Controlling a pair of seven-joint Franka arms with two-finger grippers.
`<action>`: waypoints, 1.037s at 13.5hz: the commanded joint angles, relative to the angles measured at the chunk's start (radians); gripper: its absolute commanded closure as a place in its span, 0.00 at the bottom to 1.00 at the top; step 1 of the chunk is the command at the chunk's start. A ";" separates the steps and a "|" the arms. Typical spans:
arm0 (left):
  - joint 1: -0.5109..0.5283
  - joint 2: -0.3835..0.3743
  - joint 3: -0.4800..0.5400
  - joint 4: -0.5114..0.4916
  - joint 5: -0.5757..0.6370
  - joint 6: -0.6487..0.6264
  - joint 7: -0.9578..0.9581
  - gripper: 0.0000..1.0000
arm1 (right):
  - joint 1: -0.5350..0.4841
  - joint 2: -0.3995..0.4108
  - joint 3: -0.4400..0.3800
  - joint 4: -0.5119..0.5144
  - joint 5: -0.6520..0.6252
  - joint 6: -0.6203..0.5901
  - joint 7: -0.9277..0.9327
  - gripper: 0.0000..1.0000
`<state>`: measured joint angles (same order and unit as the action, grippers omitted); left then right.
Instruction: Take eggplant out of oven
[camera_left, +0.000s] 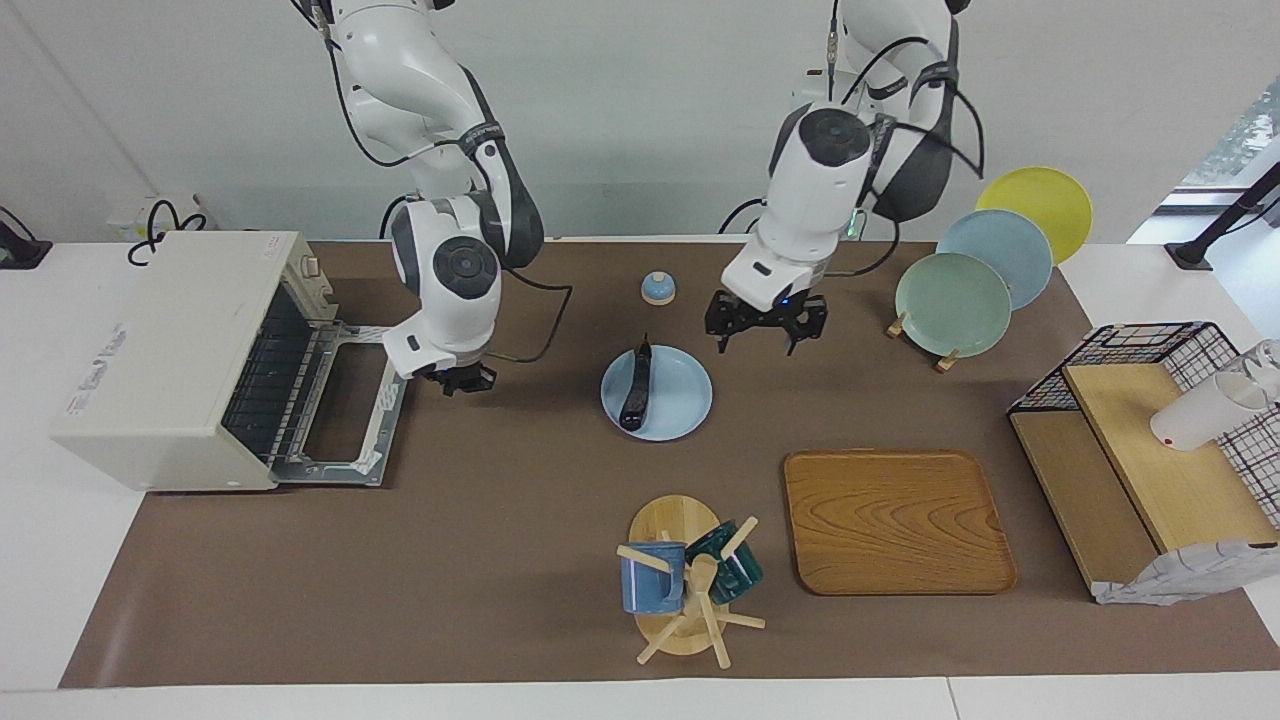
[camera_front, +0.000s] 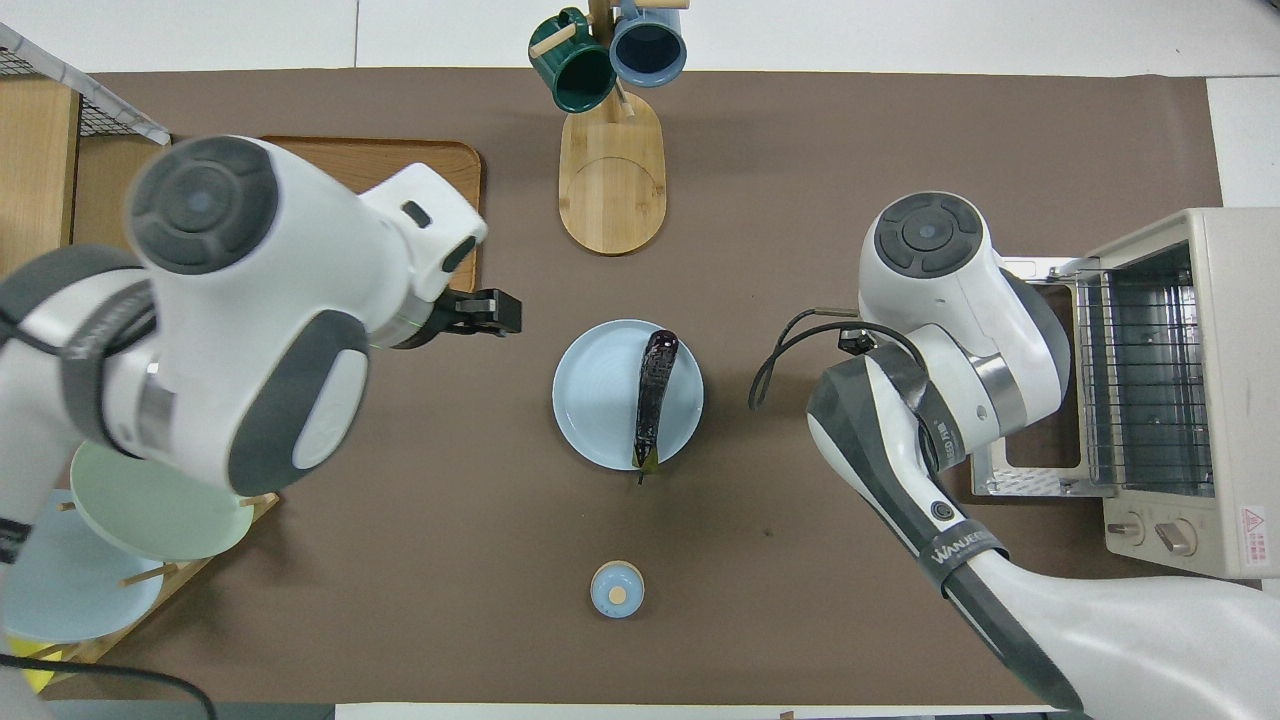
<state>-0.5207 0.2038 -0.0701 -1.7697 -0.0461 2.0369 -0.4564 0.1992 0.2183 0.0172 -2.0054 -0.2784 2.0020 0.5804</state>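
The eggplant (camera_left: 636, 385), slim and dark purple, lies on a light blue plate (camera_left: 685, 405) at the middle of the table; it also shows in the overhead view (camera_front: 655, 385) on the plate (camera_front: 595, 400). The off-white oven (camera_left: 160, 350) stands at the right arm's end with its door (camera_left: 345, 415) dropped open and its wire rack (camera_front: 1140, 380) bare. My right gripper (camera_left: 457, 379) hangs over the mat beside the open door. My left gripper (camera_left: 765, 335) is open and empty, over the mat beside the plate toward the left arm's end.
A small blue bell (camera_left: 657, 288) sits nearer to the robots than the plate. A wooden tray (camera_left: 895, 520) and a mug tree (camera_left: 685, 580) with two mugs lie farther out. A rack of plates (camera_left: 952, 303) and a wire shelf (camera_left: 1150, 440) stand at the left arm's end.
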 joint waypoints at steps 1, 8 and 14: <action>-0.088 0.038 0.020 -0.066 -0.020 0.113 -0.024 0.00 | -0.102 -0.036 0.017 -0.120 -0.016 0.156 -0.088 1.00; -0.208 0.193 0.020 -0.091 -0.020 0.333 -0.100 0.00 | -0.116 -0.011 0.017 -0.139 -0.016 0.193 -0.091 1.00; -0.205 0.209 0.021 -0.086 -0.020 0.345 -0.087 0.25 | -0.150 -0.010 0.015 -0.133 -0.016 0.189 -0.163 1.00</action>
<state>-0.7180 0.4133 -0.0636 -1.8519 -0.0530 2.3628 -0.5515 0.0741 0.2171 0.0290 -2.1288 -0.2772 2.1796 0.4609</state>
